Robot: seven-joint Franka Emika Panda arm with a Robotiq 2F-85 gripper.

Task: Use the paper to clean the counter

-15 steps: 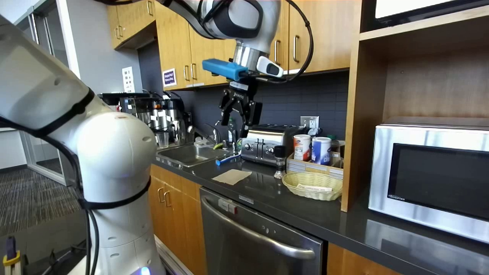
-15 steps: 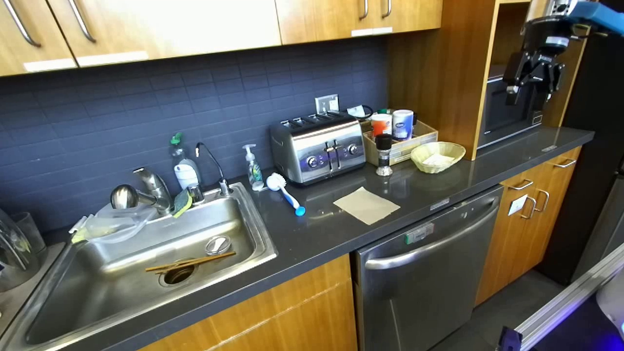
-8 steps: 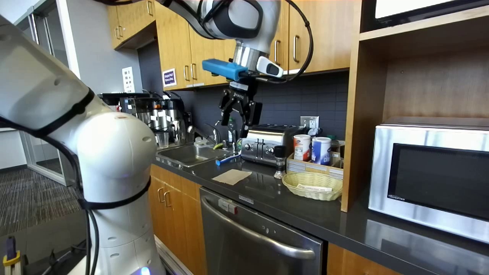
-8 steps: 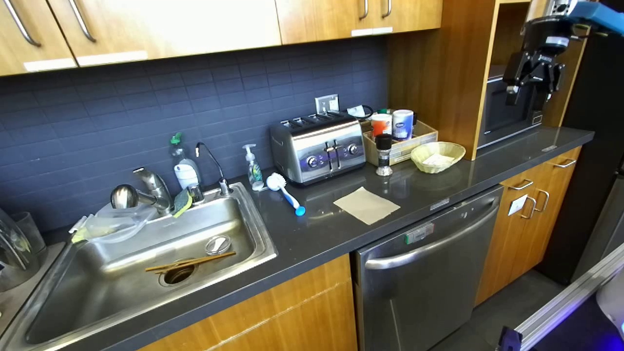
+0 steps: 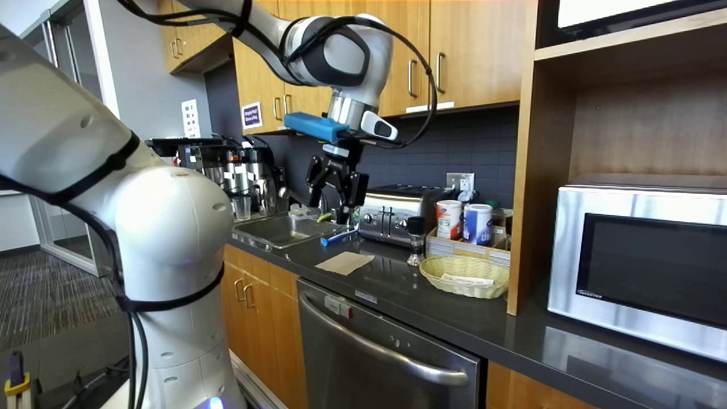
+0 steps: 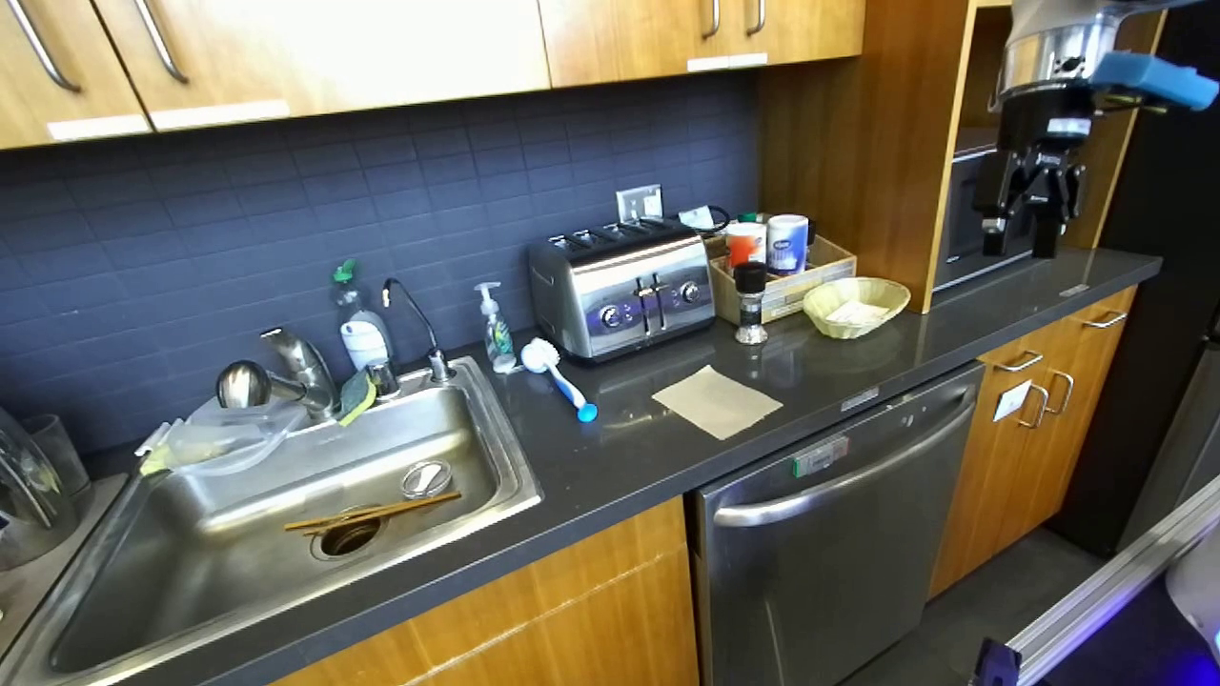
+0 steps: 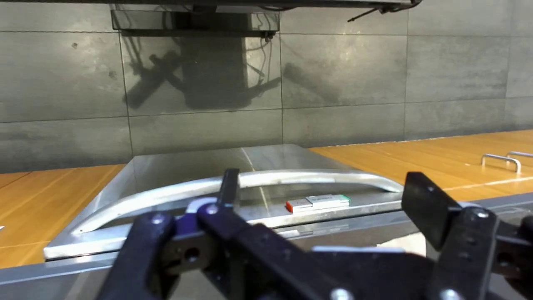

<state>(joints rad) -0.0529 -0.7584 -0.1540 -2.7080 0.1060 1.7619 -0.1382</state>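
The paper is a flat beige sheet in both exterior views [image 5: 345,263] [image 6: 718,402]. It lies on the dark counter [image 5: 397,289] [image 6: 610,467] between the sink and the basket, near the front edge. In the wrist view only a corner of the paper [image 7: 412,243] shows, partly hidden behind the gripper. My gripper [image 5: 329,209] is open and empty, pointing down, in the air above the counter and apart from the paper. It also shows at the upper right in an exterior view [image 6: 1021,246]. In the wrist view the gripper [image 7: 325,187] has its fingers wide apart with nothing between them.
Behind the paper stand a toaster [image 6: 624,291], a blue-handled brush [image 6: 562,381] and a pepper grinder [image 6: 751,305]. A wicker basket [image 5: 466,278] and a wooden box [image 6: 791,295] are beside them. The sink [image 6: 219,534] adjoins. The dishwasher handle [image 7: 291,178] sticks out below the counter edge.
My gripper has moved down, and a little left in both exterior views, staying open. The paper and the other things have not moved.
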